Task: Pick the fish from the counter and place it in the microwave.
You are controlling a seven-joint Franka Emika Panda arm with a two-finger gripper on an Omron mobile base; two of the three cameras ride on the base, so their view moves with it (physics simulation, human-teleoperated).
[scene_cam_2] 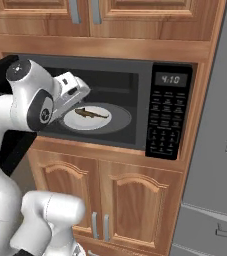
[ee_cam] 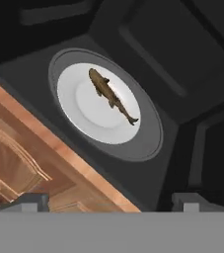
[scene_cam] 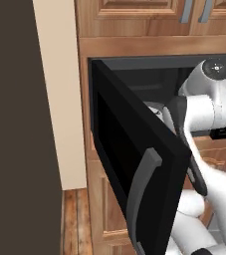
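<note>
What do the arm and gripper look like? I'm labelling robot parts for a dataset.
The arm is glossy white with rounded links and dark grey joint rings. The gripper has a white body and two small, blocky grey finger tips.

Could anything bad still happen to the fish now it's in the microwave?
Maybe. The fish lies loose on the white plate, near its rim, so a bump could slide it off. The open gripper hangs just outside the microwave, so the arm could clip the frame as it pulls away. The door stands wide open next to the arm, which might knock it.
</note>
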